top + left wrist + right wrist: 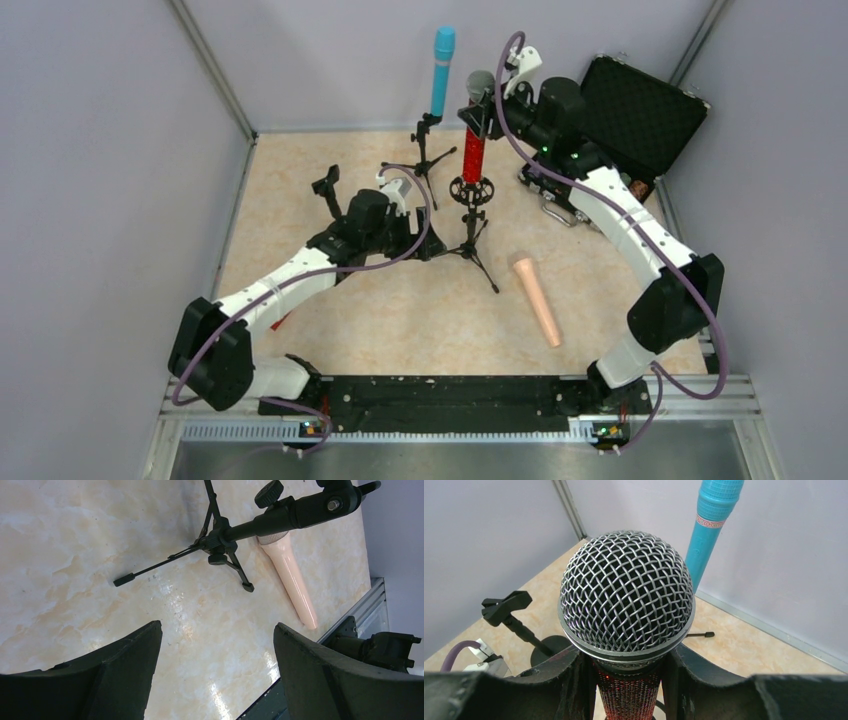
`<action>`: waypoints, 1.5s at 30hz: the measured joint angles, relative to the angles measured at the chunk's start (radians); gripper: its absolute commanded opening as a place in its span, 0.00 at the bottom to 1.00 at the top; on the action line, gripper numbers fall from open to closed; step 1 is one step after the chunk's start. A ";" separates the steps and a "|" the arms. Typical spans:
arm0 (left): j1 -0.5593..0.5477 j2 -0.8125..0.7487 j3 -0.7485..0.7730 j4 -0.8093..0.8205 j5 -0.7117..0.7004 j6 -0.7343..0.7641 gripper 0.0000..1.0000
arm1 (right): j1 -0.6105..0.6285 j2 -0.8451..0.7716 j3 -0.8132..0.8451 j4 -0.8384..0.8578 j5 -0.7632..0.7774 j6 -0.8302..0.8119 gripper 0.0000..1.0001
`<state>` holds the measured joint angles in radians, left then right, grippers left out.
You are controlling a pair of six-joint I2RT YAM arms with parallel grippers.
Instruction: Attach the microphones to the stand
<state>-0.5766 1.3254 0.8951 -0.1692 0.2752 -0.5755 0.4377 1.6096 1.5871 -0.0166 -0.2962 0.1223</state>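
Observation:
The glittery red microphone (473, 155) stands upright with its lower end at the round mount (472, 190) of the middle tripod stand (473, 245). My right gripper (482, 115) is shut on it just under the silver mesh head (626, 592), and the red body (629, 695) shows between the fingers (574, 680). The teal-blue microphone (441, 70) stands upright in the back stand's clip, and also shows in the right wrist view (709, 530). The pale peach microphone (536, 298) lies flat on the table, and also shows in the left wrist view (292, 580). My left gripper (425, 238) is open and empty, low beside the tripod legs (220, 555).
A third stand with an empty black clip (327, 187) stands at the left behind my left arm. An open black case (640, 110) sits at the back right. Grey walls close in the table at the back and on both sides.

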 measured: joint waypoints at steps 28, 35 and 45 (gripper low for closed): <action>0.000 0.026 0.021 -0.028 0.050 -0.001 0.86 | 0.005 0.011 -0.096 0.091 0.016 -0.021 0.00; 0.000 0.026 0.021 -0.027 0.068 -0.002 0.86 | 0.006 0.011 -0.115 0.119 0.015 -0.021 0.00; 0.000 0.028 0.034 -0.027 0.080 -0.006 0.85 | 0.006 0.010 -0.166 0.205 0.006 -0.022 0.00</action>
<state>-0.5766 1.3533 0.9287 -0.1963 0.3550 -0.5816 0.4442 1.6199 1.4212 0.1886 -0.2901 0.1005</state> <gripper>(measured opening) 0.855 0.420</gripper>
